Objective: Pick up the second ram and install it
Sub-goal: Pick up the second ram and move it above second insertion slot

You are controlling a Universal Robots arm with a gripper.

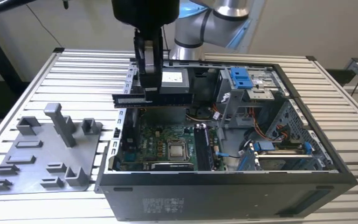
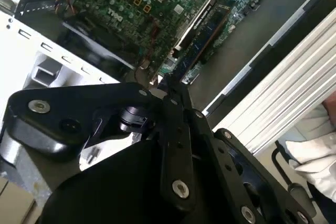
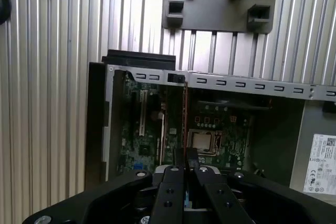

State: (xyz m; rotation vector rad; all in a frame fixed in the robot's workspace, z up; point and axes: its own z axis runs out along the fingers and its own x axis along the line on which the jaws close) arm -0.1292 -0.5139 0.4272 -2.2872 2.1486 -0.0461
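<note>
Hand clamped on the ram holds it level above the open case, mid-carry; seating it likely demands careful alignment over the motherboard.

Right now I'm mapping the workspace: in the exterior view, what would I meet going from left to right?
grey fixture tray → the second ram, held in the gripper → installed memory stick → blue drive bracket

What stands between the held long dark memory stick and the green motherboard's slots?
Nothing visible does. The black gripper holds the long dark memory stick above the open dark computer case; only air lies between it and the green motherboard.
</note>
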